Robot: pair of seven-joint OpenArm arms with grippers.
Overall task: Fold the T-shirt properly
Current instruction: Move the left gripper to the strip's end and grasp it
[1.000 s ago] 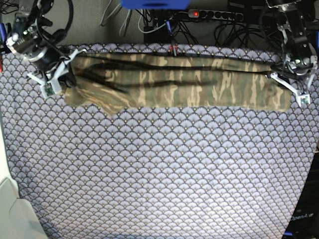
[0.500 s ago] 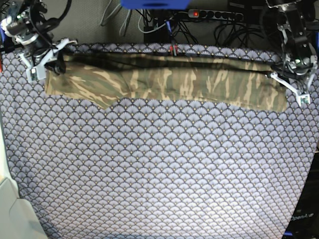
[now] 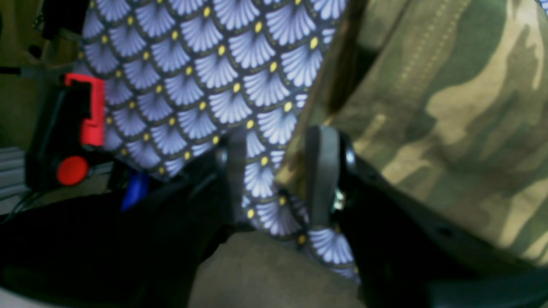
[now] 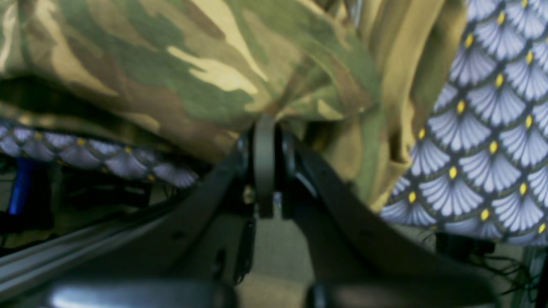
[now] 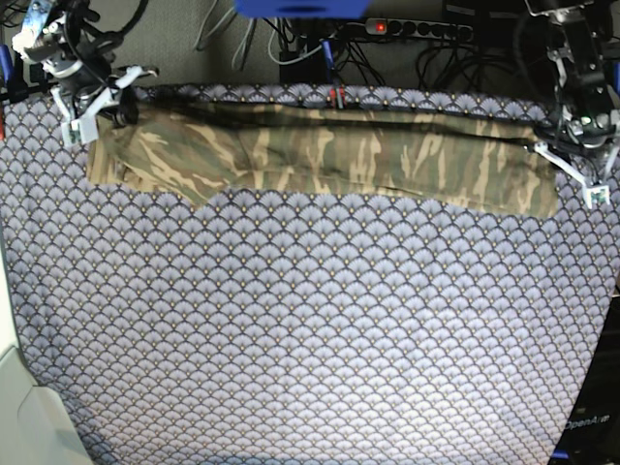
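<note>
Purple desk [image 5: 310,339] cloth now shows the T-shirt [image 5: 320,155] pulled long along its back edge, right end effector [image 4: 265,167] pinching one end tight, left end effector [image 3: 274,171] partly open beside the other, ready for folding.

The base view is evenly lit from above and fairly sharp, with the purple scallop cloth on the counter [image 5: 310,329] palest and slightly washed out toward its near edge, while the far edge and the cable clutter behind it fall into dimness. A faint curve bends the counter's side edges. The T-shirt [image 5: 329,160] casts only a thin dark line along its far fold. Both wrist views show the cloth fairly sharp but the fingers blurred: the left pincer [image 3: 278,179] and right pincer [image 4: 265,167] read as dark, near-black shapes, underexposed against brighter fabric, and the backgrounds below the counter's edge are murky and out of focus.
</note>
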